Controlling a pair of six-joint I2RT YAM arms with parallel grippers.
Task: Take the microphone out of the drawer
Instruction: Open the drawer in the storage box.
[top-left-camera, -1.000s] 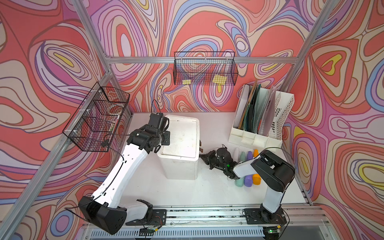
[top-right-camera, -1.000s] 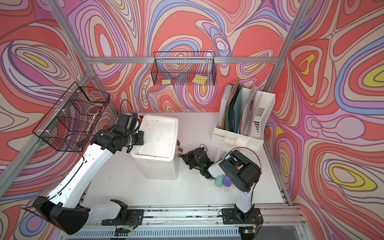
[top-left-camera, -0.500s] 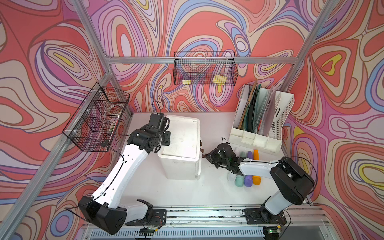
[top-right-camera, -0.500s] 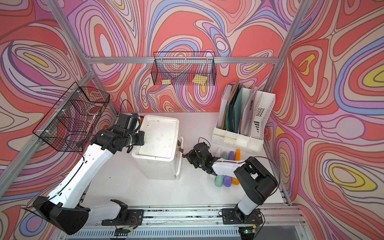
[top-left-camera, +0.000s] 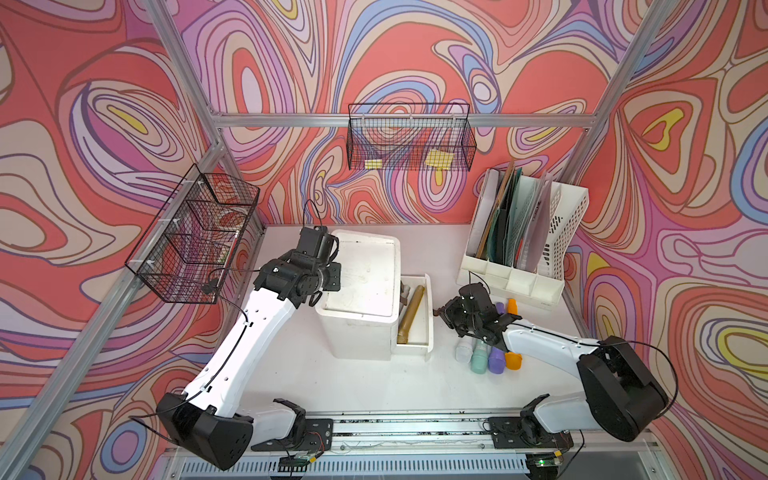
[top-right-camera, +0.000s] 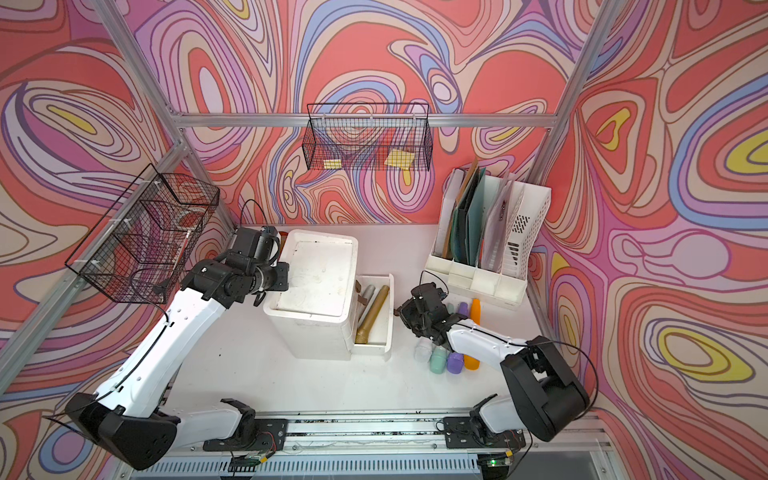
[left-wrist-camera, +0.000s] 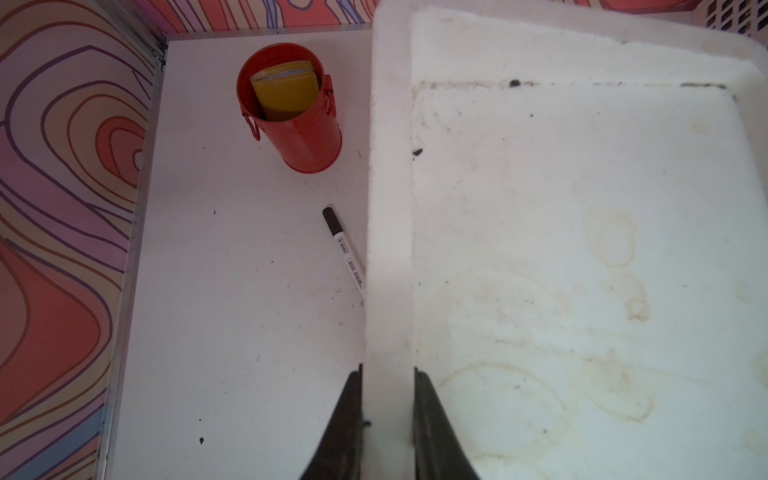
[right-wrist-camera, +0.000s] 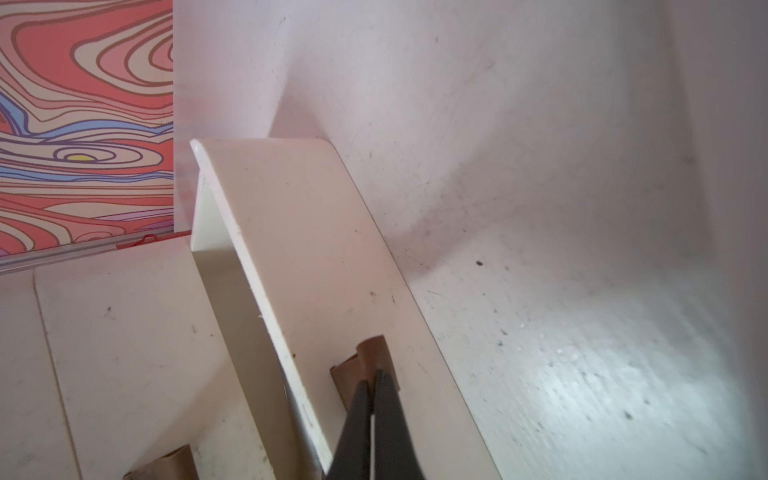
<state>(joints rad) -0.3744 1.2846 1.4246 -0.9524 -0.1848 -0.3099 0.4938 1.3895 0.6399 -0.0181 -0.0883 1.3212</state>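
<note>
Low and right of centre in both top views, four toy microphones lie on the tabletop (top-left-camera: 332, 382) beside the right arm. Just beyond them, the right fingers (right-wrist-camera: 388, 415) are pressed together on the brown tab (right-wrist-camera: 372, 351) of the pulled-out drawer (top-left-camera: 429, 332). The gold microphone (top-left-camera: 411, 309) lies lengthwise inside it. Left of that, the left fingers (left-wrist-camera: 351, 415) pinch the rim of the white cabinet (top-left-camera: 361, 274). At upper right stands a file rack (top-left-camera: 519, 232).
</note>
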